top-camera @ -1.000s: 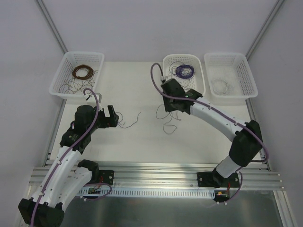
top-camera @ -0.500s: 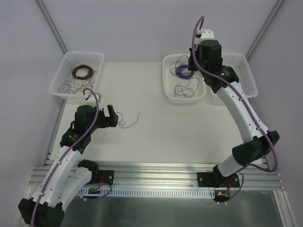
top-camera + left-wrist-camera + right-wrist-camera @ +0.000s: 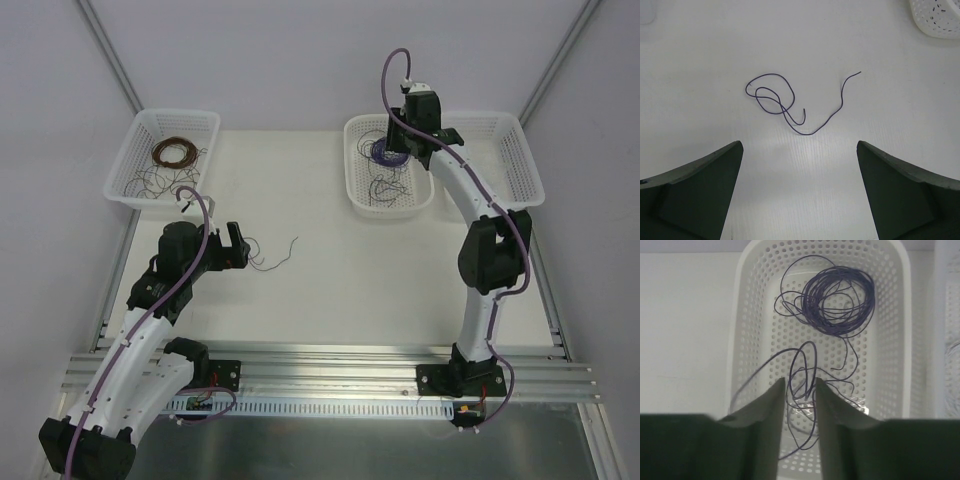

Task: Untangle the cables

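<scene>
Left gripper [image 3: 799, 146] at 9 o'clock, low over worktop [image 3: 700, 50], jaws spread wide; purple cable [image 3: 783, 108] lies ahead. Right gripper [image 3: 800, 385] at 1 o'clock over basket [image 3: 740, 315], jaws slightly parted, purple strands [image 3: 805, 365] between.

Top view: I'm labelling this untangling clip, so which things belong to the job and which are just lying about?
In the job: purple strand on the table; loose purple strands in the middle basket; left gripper, open by the table strand; right gripper, over the middle basket.
Lying about: neat purple coil; brown coil in the left basket; right basket.
</scene>
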Available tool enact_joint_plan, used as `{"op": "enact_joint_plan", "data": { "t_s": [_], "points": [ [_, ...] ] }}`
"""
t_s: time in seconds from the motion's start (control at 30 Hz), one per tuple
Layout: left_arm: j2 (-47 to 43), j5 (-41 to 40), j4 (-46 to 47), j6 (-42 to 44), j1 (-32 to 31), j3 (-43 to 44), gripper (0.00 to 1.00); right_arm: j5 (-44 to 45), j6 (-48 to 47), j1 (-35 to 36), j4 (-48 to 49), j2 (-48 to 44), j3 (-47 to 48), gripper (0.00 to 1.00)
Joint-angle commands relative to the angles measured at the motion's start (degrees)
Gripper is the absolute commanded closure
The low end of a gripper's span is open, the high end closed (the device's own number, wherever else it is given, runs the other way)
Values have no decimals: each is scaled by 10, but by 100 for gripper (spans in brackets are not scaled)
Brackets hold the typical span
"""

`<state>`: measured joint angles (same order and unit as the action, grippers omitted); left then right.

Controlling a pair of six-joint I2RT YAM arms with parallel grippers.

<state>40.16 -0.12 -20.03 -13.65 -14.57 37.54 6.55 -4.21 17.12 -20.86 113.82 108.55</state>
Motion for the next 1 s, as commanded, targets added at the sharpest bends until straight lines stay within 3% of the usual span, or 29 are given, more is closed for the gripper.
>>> {"op": "enact_joint_plan", "data": {
  "t_s": [0.0, 0.2, 0.3, 0.53, 0.6, 0.97],
  "points": [
    [-1, 0, 1, 9, 0, -2, 1, -37, 17, 3, 21, -23, 16, 56],
    [2, 0, 1, 8, 0, -1, 1, -61, 20, 25, 24, -100, -84, 19],
    [2, 0, 1, 6, 0, -1, 1, -85, 19, 48, 27, -147, -155, 11],
    [25, -1, -2, -8, 0, 0, 1, -82, 19, 125, 32, -270, -299, 0],
    [46, -1, -6, -19, 0, 3, 1, -78, 21, 137, 29, -302, -341, 3],
    [261, -45, -36, -234, 0, 65, 4, -72, 59, 164, 9, -548, -502, 3]
  ]
}}
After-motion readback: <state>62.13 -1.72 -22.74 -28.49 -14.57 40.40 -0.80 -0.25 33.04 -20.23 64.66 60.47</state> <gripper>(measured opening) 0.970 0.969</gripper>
